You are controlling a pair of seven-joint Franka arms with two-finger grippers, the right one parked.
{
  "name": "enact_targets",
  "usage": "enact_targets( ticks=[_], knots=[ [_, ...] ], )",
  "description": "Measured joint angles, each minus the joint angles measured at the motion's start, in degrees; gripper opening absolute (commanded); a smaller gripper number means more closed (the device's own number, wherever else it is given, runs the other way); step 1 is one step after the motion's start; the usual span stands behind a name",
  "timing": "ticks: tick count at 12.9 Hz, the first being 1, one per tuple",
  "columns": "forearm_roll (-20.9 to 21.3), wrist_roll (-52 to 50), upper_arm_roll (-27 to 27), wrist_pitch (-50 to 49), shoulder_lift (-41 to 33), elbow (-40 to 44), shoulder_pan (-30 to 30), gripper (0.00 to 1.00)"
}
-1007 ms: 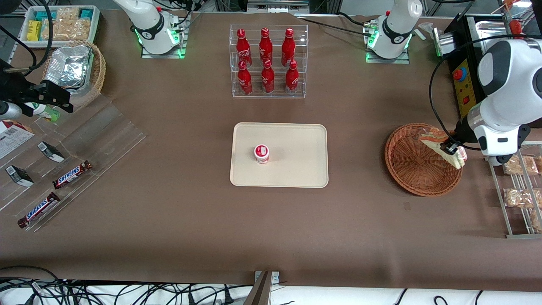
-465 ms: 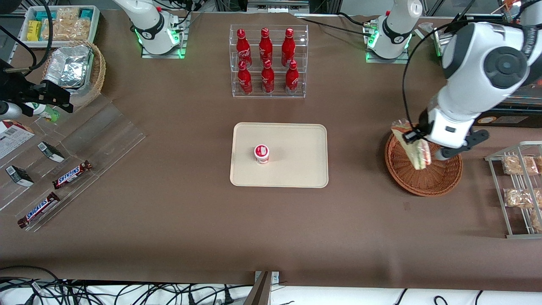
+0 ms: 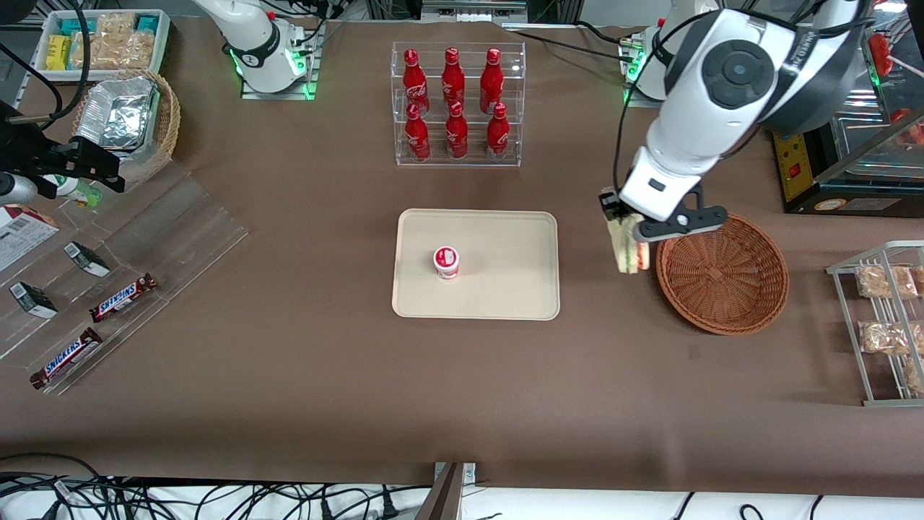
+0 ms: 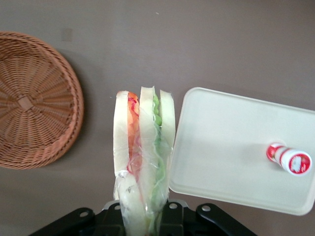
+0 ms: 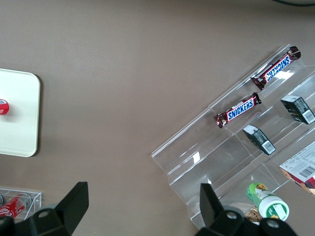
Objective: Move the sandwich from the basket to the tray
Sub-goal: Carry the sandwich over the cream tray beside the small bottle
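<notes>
The claw (image 3: 626,227) hangs in the air above bare table, between the tray (image 3: 505,296) and the basket (image 3: 751,310), clenched on the sandwich (image 3: 628,249). In the wrist view the claw (image 4: 145,216) pinches the wedge's wrapped end, and the sandwich (image 4: 143,142) points away from it with its layers edge-on: white bread, a red layer, more bread, a green layer, bread again, all under clear wrap.

The sandwich is lifted clear of the basket and hangs just beside the basket's rim, on the side toward the tray. It touches neither the basket nor the tray. In the wrist view its tip lies over the brown cloth in the gap between the basket (image 4: 59,128) and the tray (image 4: 216,167), close to the tray's edge.

The basket holds nothing. On the tray stands a small red and white cup (image 3: 446,261), well apart from the sandwich; the wrist view shows the cup (image 4: 290,160) too.

Farther from the front camera than the tray stands a clear rack of red bottles (image 3: 455,101). A wire rack (image 3: 877,325) with wrapped snacks lies at the working arm's end of the table, and two Snickers bars (image 3: 94,325) on clear steps lie toward the parked arm's end.
</notes>
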Motion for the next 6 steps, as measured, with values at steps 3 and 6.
enact_targets(
  ticks=[3, 6],
  knots=[
    [0.01, 2.35, -2.61, 0.19, 2.01, 0.22, -0.84, 0.17],
    [0.68, 4.16, -3.18, 2.13, 3.84, 0.30, -3.47, 0.21]
  ],
)
